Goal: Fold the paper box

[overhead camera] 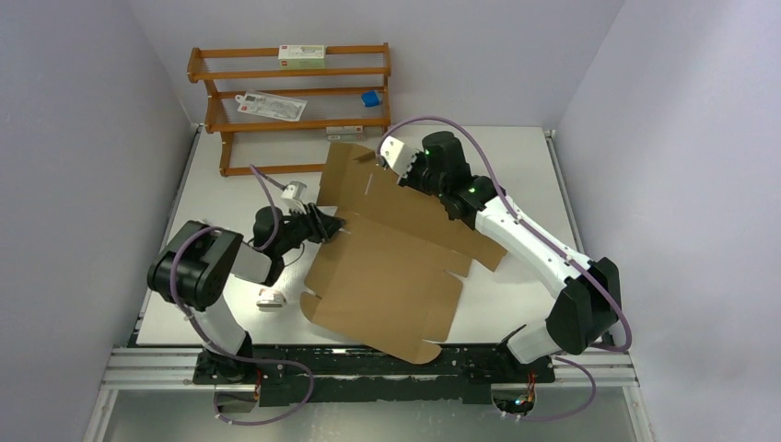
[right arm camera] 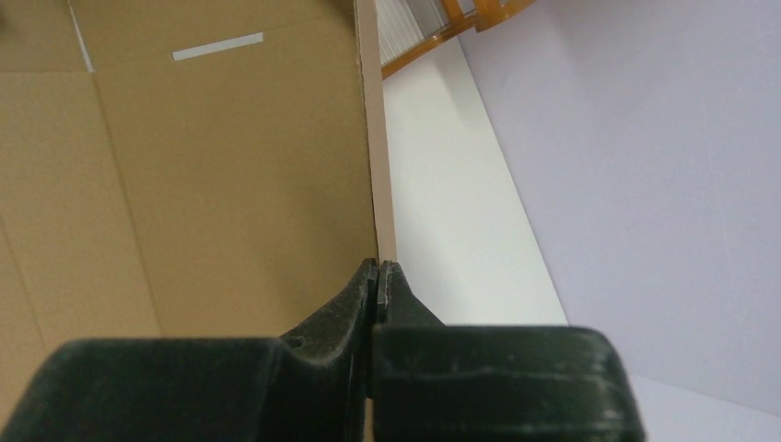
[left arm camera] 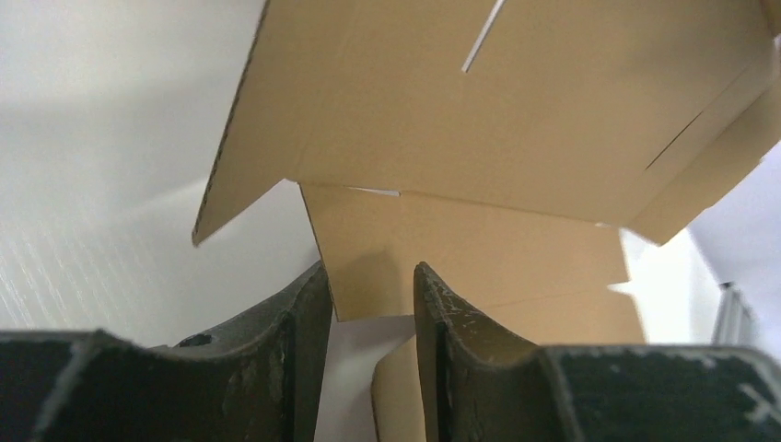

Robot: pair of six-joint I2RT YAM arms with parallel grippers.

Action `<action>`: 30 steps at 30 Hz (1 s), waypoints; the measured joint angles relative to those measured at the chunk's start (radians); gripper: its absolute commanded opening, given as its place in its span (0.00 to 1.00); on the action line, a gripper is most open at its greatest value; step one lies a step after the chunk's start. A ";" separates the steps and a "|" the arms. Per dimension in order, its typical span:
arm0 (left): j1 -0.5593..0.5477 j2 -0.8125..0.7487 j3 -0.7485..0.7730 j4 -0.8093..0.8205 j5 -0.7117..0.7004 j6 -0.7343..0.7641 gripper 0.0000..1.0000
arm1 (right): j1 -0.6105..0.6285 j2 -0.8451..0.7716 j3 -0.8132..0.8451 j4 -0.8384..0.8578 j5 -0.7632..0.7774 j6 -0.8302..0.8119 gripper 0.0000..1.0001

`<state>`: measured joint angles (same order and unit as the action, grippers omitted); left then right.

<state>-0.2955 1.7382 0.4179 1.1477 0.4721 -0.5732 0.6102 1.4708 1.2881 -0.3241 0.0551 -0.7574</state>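
Observation:
The paper box (overhead camera: 387, 276) is a brown die-cut cardboard sheet, flat on the table at the front, with its rear part (left arm camera: 516, 120) tipped up off the surface. My right gripper (overhead camera: 391, 164) is at the raised rear panel's far edge. In the right wrist view it (right arm camera: 378, 262) is shut on the thin edge of that panel (right arm camera: 184, 184). My left gripper (overhead camera: 330, 226) sits at the sheet's left side. In the left wrist view it (left arm camera: 368, 269) stands open, a small flap's corner (left arm camera: 368, 249) showing between its fingertips.
An orange-brown wooden rack (overhead camera: 290, 97) stands at the back left, holding white cartons (overhead camera: 301, 56) and a small blue item (overhead camera: 370, 98). A small white object (overhead camera: 271, 298) lies on the table by the left arm. Lilac walls close in both sides.

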 measured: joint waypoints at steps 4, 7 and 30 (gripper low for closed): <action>-0.067 -0.075 -0.004 -0.094 -0.088 0.139 0.41 | 0.003 0.000 0.000 0.002 0.014 -0.010 0.00; -0.111 -0.109 -0.004 -0.152 -0.157 0.204 0.37 | 0.004 0.000 0.000 0.006 0.024 -0.014 0.00; -0.124 0.158 -0.051 0.167 -0.228 -0.134 0.40 | 0.019 -0.068 -0.145 0.087 -0.027 0.009 0.00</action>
<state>-0.4198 1.8965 0.3672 1.3151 0.2440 -0.7071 0.6296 1.4025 1.1427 -0.2375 0.0284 -0.7483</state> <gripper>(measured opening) 0.489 0.016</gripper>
